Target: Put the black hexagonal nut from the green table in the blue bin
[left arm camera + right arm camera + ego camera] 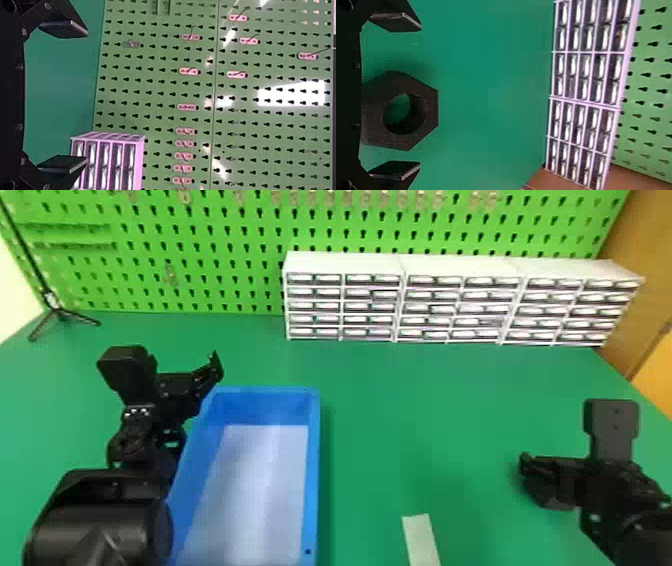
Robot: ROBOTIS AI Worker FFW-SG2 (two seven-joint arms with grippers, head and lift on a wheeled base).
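Right of the blue bin [314, 470], the right hand [420, 95] is hovering spread around the black hexagonal nut [395, 82], probably preparing for gripping its opposite sides. Near the bin's far left corner, the left hand [86, 97] is hanging spread, perhaps leaving space free for carrying.

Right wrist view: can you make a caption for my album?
A black hexagonal nut on the green table, framed by the open right gripper, with small-drawer cabinets beyond.
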